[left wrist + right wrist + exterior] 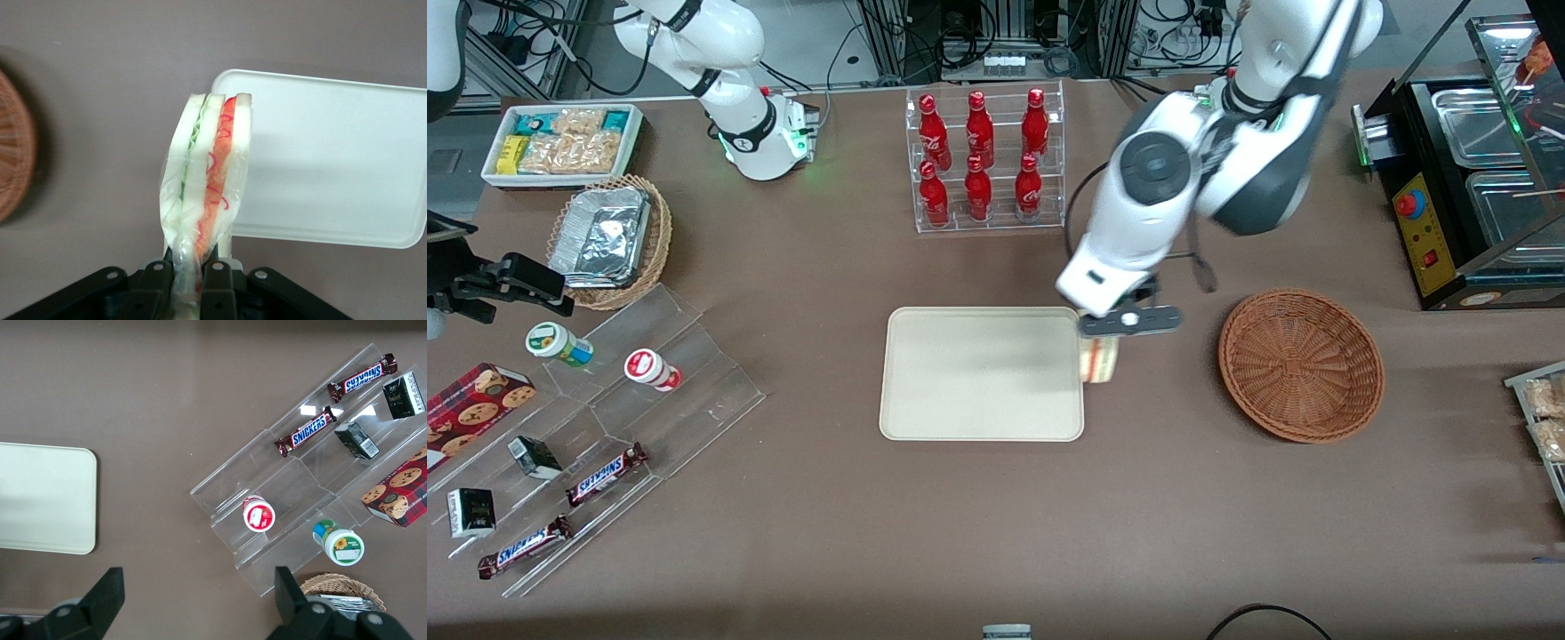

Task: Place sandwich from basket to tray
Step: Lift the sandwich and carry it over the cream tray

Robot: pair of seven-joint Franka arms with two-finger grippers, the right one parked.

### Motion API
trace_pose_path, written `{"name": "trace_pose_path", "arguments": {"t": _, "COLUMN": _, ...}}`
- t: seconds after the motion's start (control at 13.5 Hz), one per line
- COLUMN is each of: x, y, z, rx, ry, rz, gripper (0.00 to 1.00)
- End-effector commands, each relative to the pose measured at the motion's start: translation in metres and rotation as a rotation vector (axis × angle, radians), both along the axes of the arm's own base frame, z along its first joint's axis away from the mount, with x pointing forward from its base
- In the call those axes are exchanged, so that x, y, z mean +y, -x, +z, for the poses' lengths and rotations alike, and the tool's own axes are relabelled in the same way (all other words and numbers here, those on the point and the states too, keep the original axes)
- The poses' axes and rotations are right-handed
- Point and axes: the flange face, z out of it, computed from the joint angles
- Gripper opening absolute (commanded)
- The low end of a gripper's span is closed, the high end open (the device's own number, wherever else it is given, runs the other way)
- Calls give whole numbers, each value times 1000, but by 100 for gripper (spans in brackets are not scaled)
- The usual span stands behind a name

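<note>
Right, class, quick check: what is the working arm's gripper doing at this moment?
Gripper: shut on the sandwich, holding it in the air beside the edge of the tray, between the tray and the basket.

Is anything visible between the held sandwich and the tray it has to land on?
Nothing visible. The gripper, shut on the sandwich, hangs at the edge of the tray nearest the basket. The tray surface is bare, and only open table lies between.
</note>
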Motion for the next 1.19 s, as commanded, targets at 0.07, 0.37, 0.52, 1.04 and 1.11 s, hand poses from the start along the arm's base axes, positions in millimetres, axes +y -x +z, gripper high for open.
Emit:
{"name": "trace_pose_path", "arguments": {"t": 0.07, "x": -58, "y": 2, "z": -60, "rx": -27, "ry": 7, "rz": -30, "gripper": 0}}
{"name": "trace_pose_path", "arguments": {"t": 0.37, "x": -83, "y": 7, "z": -113, "rx": -40, "ry": 3, "rz": -23, "gripper": 0}}
{"name": "trace_pose_path", "arguments": {"t": 0.52, "x": -87, "y": 3, "z": -135, "rx": -62, "ry": 19, "rz": -13, "gripper": 0}}
{"name": "trace_pose_path", "arguments": {"t": 1.04, "x": -80, "y": 1, "z": -163, "rx": -74, "ry": -28, "rz": -14, "gripper": 0}}
{"name": "trace_pose_path", "arguments": {"t": 1.11, "x": -80, "y": 1, "z": -165, "rx": -73, "ry": -31, "rz": -14, "gripper": 0}}
